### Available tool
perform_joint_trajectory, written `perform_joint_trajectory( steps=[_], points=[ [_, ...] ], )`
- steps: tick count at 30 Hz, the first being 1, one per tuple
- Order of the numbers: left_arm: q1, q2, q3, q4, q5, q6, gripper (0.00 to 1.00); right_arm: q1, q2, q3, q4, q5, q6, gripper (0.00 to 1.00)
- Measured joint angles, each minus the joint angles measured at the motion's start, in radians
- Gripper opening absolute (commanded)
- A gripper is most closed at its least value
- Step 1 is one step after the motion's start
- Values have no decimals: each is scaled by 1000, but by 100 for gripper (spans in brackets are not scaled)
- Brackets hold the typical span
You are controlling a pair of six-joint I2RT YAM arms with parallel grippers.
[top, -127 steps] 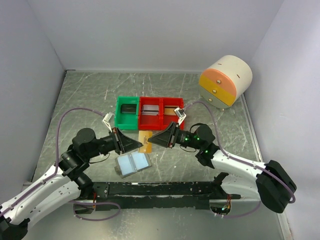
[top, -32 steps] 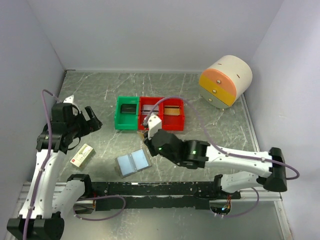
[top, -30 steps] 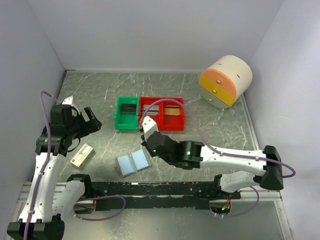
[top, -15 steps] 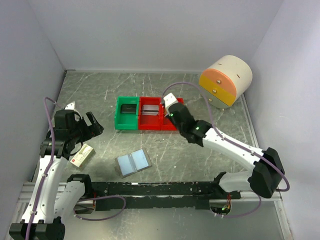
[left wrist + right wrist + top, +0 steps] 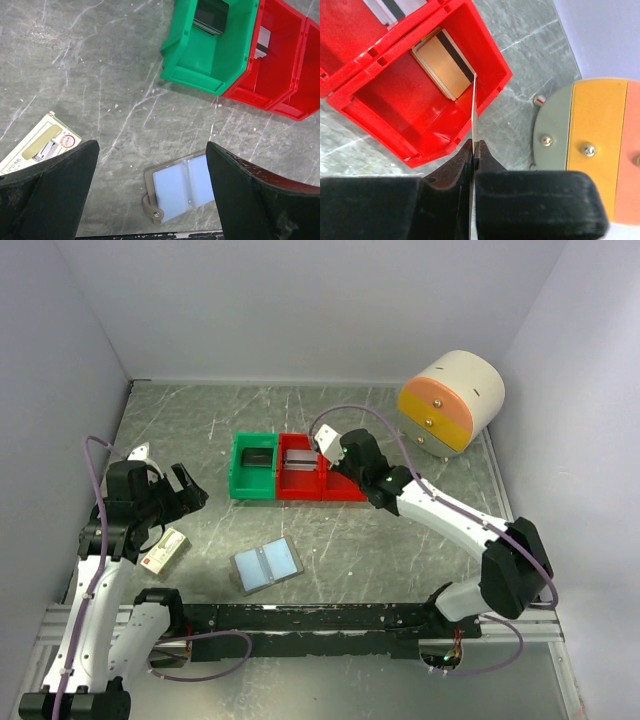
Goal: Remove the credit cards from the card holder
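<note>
A credit card (image 5: 474, 107) is hanging edge-on, pinched in the right fingers (image 5: 462, 162) above the red bin (image 5: 492, 57), where other cards are already lying. The card holder (image 5: 267, 563) is lying open on the tabletop (image 5: 420, 550), well apart from the bin. The left fingers (image 5: 50, 190) are hovering spread wide. The drop-off seems to be in hand, and the next move is calling for a release inside the bin walls.

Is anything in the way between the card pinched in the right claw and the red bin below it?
Nothing visible. The right gripper holds the held card edge-on above the open red bin, with a clear gap between them. Only a small stack of cards lies flat at one end of the bin, leaving bare floor beside it.
</note>
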Motion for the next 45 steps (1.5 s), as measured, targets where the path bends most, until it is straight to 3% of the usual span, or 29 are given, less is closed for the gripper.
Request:
perform_joint_trajectory(
  steps=[13, 28, 45],
  points=[
    [0, -8, 0, 5, 11, 0, 100, -97, 82, 11, 48, -224, -306, 0],
    [0, -6, 0, 11, 12, 0, 100, -111, 275, 86, 86, -317, -367, 0],
    [0, 3, 0, 12, 12, 0, 100, -149, 455, 135, 183, -292, -393, 0]
  ],
)
